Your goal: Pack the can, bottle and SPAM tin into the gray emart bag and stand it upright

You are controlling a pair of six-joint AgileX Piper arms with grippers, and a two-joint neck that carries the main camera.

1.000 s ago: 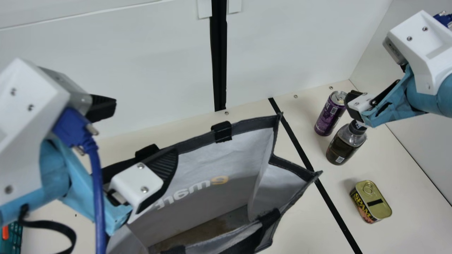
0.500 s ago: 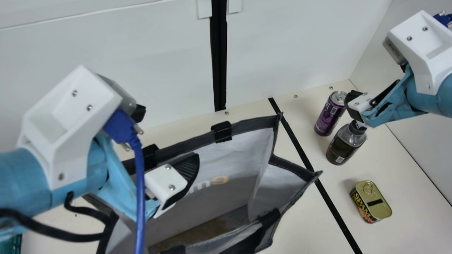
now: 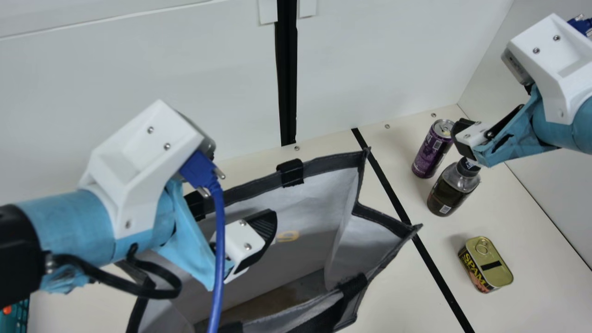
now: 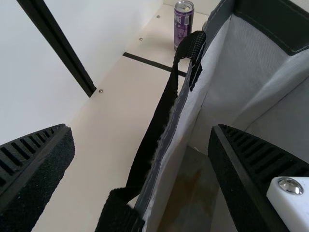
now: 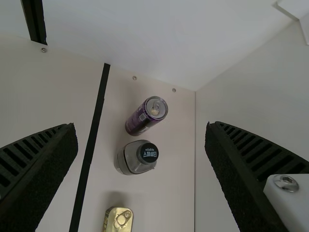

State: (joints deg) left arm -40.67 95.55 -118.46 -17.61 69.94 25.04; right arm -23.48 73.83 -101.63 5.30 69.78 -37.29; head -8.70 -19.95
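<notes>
Leftmost arm has shifted toward the main view's right, along the far wall of the gray emart bag [image 3: 319, 199], since the earlier frame; bag, goods and right arm show no displacement. Left claw [image 4: 141, 133] is spread apart, gripping nothing, one finger within the bag and the other outside, the rim and black handle [image 4: 162, 108] running between them. Such a straddle presumably serves to pinch the rim and steady the mouth during loading (a reasonable precaution with soft fabric walls).

Right claw [image 5: 141, 126] is likewise unclosed and unladen, placed above the can [image 3: 433, 149] and the bottle [image 3: 453, 187], probably in readiness for a first pick. Both items stand upright on the table [image 3: 393, 286], just beside one another; close spacing could cause a finger to knock the neighbor. SPAM tin [image 3: 485, 265] rests on the same side of the bag, apart from the bottle, ring-pull lid up. All three remain to be packed. Bag mouth gapes upward, its base visible inside, a placement judged suitable for lowering goods from above.
</notes>
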